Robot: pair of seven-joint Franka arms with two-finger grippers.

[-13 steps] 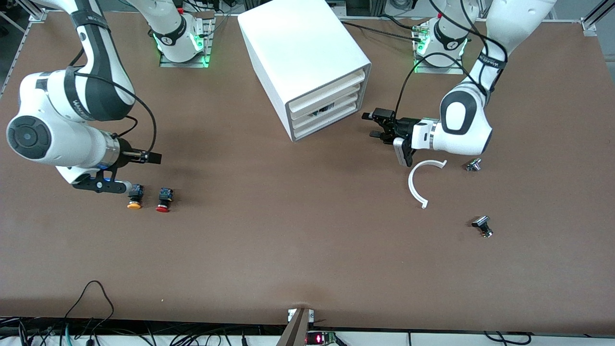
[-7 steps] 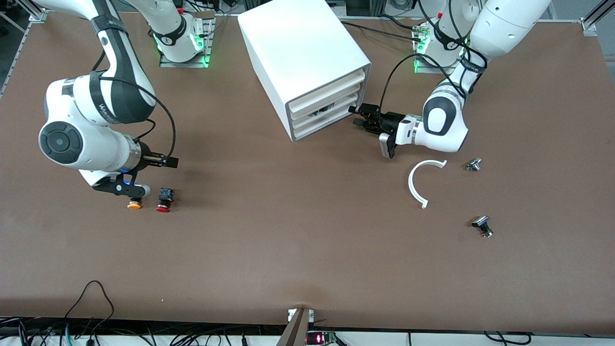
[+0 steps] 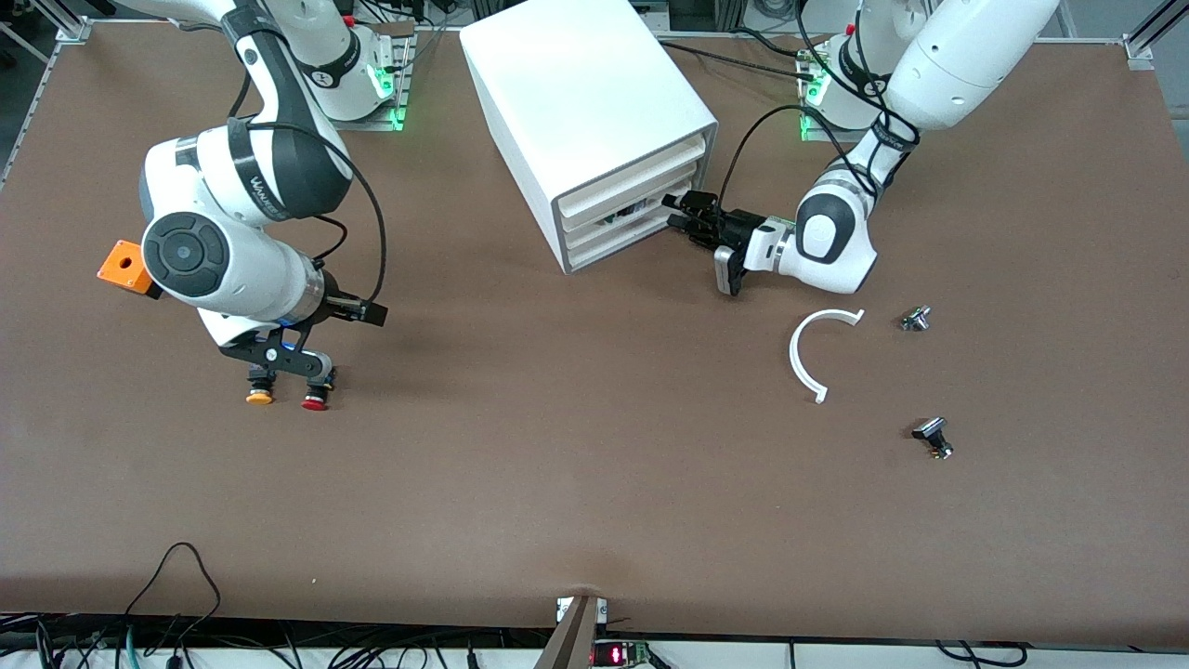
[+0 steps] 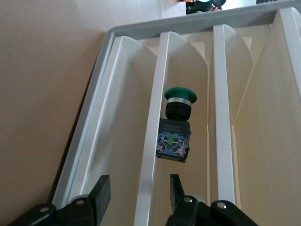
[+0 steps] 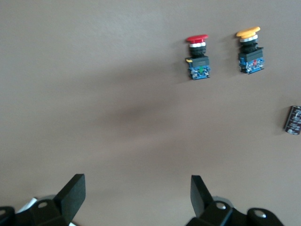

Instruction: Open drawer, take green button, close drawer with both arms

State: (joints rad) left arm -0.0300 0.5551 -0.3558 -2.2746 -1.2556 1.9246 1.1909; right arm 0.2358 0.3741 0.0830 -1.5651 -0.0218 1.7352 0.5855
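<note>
The left gripper (image 3: 681, 212) is right at the front of the drawer (image 3: 620, 216), in the middle of the front view near the top, with its fingers (image 4: 100, 195) partly open and closing. The green button (image 4: 175, 127) sits inside that drawer. The right gripper (image 3: 283, 362) hangs wide open over the red button (image 3: 314, 400) and yellow button (image 3: 259, 397).

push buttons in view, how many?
3. The green button lies in a drawer of the cabinet; the yellow button and the red button lie side by side under the right gripper. Other drawers may hide more.
</note>
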